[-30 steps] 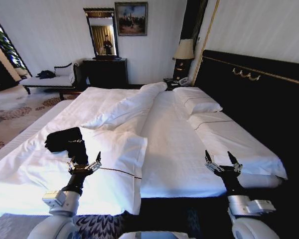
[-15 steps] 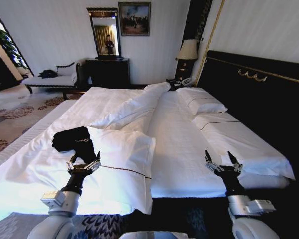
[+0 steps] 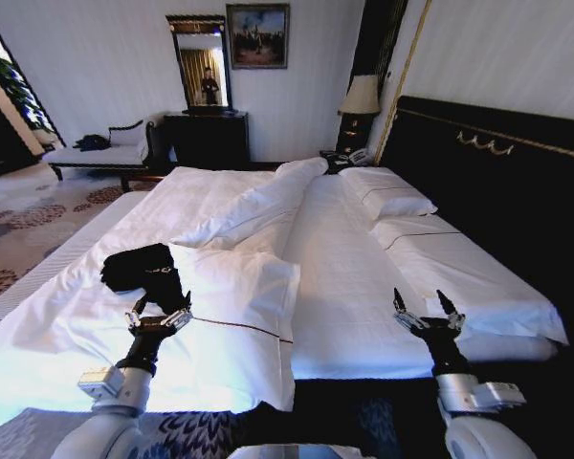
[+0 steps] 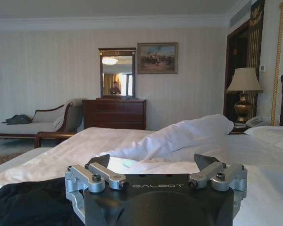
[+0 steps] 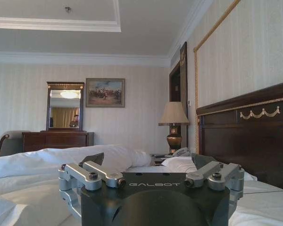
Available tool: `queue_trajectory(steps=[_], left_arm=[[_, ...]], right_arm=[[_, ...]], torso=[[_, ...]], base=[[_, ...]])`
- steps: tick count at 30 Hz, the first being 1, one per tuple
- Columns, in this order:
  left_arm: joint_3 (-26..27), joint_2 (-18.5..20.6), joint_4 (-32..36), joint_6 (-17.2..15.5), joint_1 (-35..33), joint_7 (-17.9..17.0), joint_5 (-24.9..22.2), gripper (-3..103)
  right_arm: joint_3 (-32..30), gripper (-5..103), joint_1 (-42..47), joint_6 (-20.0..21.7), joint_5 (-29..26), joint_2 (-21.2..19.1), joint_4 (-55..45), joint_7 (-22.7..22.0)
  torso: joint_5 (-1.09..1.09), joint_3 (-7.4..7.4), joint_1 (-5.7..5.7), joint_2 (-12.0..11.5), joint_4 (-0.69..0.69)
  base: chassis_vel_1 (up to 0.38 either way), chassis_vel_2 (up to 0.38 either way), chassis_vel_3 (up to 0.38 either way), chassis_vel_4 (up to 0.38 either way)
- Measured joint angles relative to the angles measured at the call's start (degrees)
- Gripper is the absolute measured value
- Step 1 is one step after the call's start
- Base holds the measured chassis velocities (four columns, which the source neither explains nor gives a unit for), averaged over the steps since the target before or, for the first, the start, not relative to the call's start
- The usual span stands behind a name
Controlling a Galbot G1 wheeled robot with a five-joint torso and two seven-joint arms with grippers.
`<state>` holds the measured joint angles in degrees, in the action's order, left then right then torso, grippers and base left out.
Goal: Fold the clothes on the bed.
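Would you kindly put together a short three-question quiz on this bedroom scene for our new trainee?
1. True or false: the crumpled black cotton T-shirt lies on the white duvet of the large double bed, just ahead of the left gripper.
2. Which gripper is nearer the tall dark wooden headboard? A) left B) right
3. Fill in: the fingers of both grippers are ____.

Key
1. True.
2. B, the right gripper hovers toward the bed's head end.
3. Open, holding nothing.
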<state>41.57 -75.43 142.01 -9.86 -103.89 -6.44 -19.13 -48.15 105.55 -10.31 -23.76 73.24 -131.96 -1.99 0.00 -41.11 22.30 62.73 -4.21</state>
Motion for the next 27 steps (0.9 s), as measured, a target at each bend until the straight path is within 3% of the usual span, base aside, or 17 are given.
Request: queue_trajectory(steps=[27], left_arm=[[2.5,0.5,-1.0,-0.3,-0.6,-0.8,-2.4,100]], right_arm=[[1.1,100,-2.5,0.1,0.6,-0.4,2.6,-0.4]], torso=[[0.00,0.00,0.00,0.0,0.00]], base=[[0.013,0.019,-0.011,-0.020]])
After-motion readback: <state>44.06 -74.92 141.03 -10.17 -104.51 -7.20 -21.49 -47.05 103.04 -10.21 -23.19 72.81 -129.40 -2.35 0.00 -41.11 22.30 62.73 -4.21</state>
